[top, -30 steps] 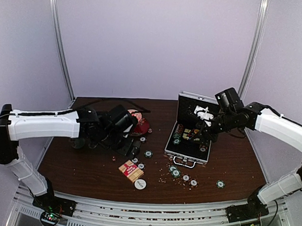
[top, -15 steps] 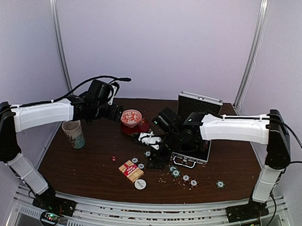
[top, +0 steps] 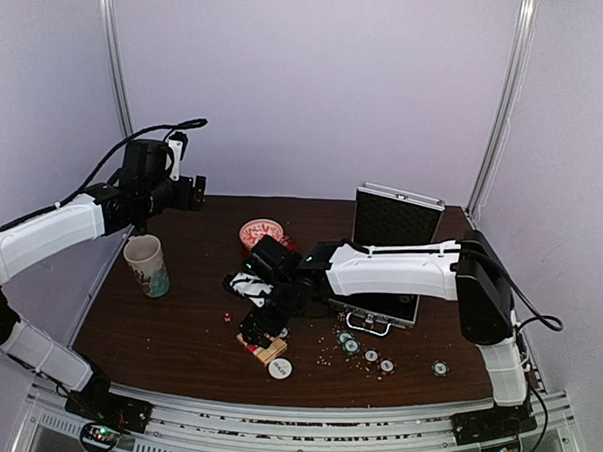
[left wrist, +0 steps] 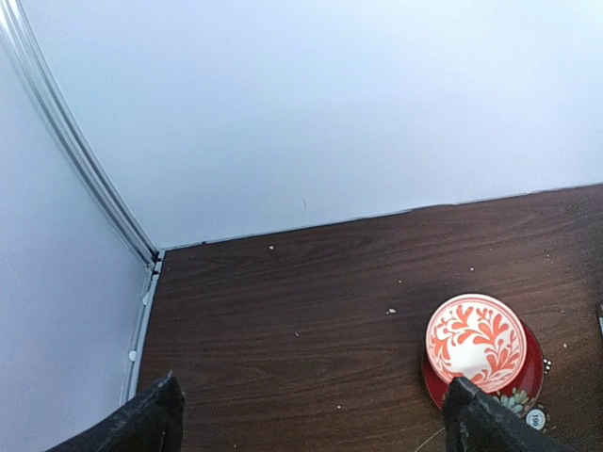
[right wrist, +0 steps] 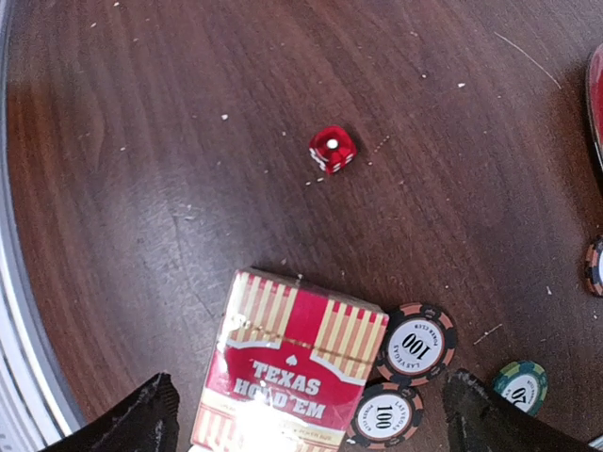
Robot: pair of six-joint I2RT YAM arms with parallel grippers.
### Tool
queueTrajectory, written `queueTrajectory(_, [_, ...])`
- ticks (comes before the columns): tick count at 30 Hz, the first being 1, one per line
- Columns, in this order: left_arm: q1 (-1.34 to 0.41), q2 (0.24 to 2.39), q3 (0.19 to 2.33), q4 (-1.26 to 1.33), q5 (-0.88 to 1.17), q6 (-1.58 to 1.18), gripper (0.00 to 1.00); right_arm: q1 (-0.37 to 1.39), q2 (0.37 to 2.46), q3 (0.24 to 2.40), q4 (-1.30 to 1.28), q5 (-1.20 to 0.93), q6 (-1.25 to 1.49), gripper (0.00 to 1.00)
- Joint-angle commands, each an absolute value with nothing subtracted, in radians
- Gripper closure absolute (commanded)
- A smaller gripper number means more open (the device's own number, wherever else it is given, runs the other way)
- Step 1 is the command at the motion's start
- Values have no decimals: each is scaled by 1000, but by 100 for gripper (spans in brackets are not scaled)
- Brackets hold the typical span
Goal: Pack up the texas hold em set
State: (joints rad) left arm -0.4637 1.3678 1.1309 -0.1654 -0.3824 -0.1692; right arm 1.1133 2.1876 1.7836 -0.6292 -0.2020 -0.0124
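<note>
The right gripper (right wrist: 311,419) swings off the open briefcase (top: 397,222) and now hangs, fingers spread and empty, over the Texas Hold'em card box (right wrist: 292,363) beside two chips (right wrist: 417,344), the left gripper (left wrist: 311,414) open and backed off, so the cards look next.

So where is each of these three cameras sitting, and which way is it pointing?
Top: above and behind the arms, facing down across the table; both arms show.
Left wrist: on the raised left arm, facing forward and slightly down at the back left corner and bowl; open jaws at bottom.
Right wrist: low over the table, facing down at card box, die, chips; open jaws at bottom.
Shared: top and left wrist see the bowl; top and right wrist the card box.
</note>
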Motion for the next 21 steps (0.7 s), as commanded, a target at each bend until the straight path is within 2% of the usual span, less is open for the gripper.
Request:
queueTrajectory(1, [-454, 1348, 1112, -128, -348, -186, 2, 1143, 2221, 1844, -657, -27, 98, 3])
queueTrajectory(9, [-453, 1323, 1100, -118, -349, -180, 2, 1171, 2259, 1855, -668, 54, 134, 1])
queueTrajectory(14, [-452, 1327, 1101, -120, -340, -180, 2, 1170, 2275, 1861, -680, 34, 133, 0])
queueTrajectory(21, [-452, 1332, 1103, -120, -343, -179, 3, 1170, 2301, 1868, -685, 21, 116, 7])
